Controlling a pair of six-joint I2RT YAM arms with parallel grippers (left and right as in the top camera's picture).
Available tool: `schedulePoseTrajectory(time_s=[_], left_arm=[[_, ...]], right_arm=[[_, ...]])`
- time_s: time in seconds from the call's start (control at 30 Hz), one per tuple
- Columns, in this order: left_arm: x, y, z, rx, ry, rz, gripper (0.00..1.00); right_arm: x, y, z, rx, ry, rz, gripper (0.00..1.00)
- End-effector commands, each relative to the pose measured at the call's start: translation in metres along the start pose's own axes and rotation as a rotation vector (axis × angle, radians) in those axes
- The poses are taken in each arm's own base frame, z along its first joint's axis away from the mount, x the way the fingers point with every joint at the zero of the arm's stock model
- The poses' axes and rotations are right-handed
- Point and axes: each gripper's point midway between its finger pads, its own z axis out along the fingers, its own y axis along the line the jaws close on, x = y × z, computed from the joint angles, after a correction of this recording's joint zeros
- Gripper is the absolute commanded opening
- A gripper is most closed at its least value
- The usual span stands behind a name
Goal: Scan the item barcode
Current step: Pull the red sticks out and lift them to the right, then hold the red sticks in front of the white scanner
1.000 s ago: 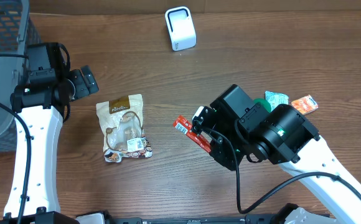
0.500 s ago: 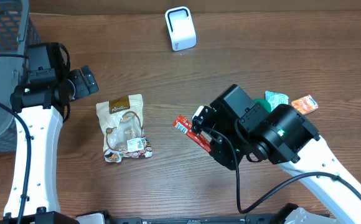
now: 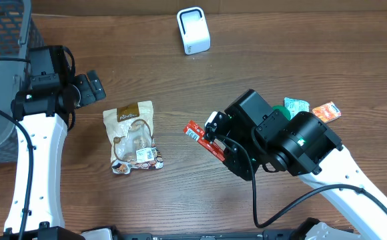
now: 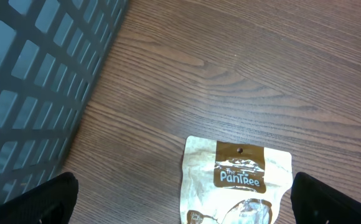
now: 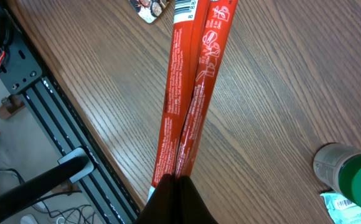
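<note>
The stick (image 3: 199, 137) is long, thin and red, with small white print along it. In the right wrist view it (image 5: 190, 93) looks like two narrow strips lying side by side, and its far end has a white label with black bars and digits. The right fingers (image 5: 177, 202) are closed on its near end, so it sticks out from them over the bench (image 3: 280, 60). Whether the free end touches the wood, I cannot tell. From above it lies slanted, between the pouch (image 3: 132, 137) and the right arm, and well apart from the white scanner (image 3: 193, 30) at the far edge.

The left fingers (image 4: 40, 202) are wide open and grip nothing. They hang near the top of the pouch (image 4: 238, 183), which is cream and brown and lies flat.

A grey basket (image 3: 0, 40) with a grid wall (image 4: 31, 74) stands at the left edge of the bench. What is in it, I cannot tell.

A bottle with a green cap (image 5: 348, 180) stands near the right arm. Beside it there are a green packet (image 3: 297, 105) and an orange packet (image 3: 327, 111).
</note>
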Motion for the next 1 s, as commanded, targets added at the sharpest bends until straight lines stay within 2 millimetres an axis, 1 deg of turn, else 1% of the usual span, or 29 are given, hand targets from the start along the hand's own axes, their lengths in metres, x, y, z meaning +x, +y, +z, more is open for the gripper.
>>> schedulePoseTrajectory(time_s=[0.0,0.27,0.4,0.47,0.63,0.77,0.97], left_arm=[[-0.007,0.001,-0.005,-0.001,-0.022,0.011,1.00],[-0.007,0.001,-0.005,-0.002,-0.022,0.011,1.00],[-0.007,0.001,-0.005,-0.001,-0.021,0.011,0.99],[-0.007,0.001,-0.005,-0.001,-0.021,0.011,1.00],[-0.007,0.001,-0.005,-0.001,-0.022,0.011,1.00],[-0.007,0.001,-0.005,-0.001,-0.021,0.011,1.00],[-0.007,0.001,-0.005,-0.001,-0.021,0.011,0.99]], right_arm=[[-0.001,0.000,-0.004,0.008,-0.021,-0.006,0.04],[-0.005,-0.002,-0.004,0.014,-0.035,-0.008,0.04],[-0.008,-0.008,-0.005,0.047,-0.046,-0.011,0.04],[-0.014,-0.014,-0.005,0.080,-0.069,-0.014,0.04],[-0.041,-0.022,-0.002,0.107,-0.156,-0.025,0.04],[-0.055,-0.030,0.011,0.121,-0.160,-0.026,0.04],[-0.068,-0.057,0.049,0.175,-0.099,-0.001,0.04]])
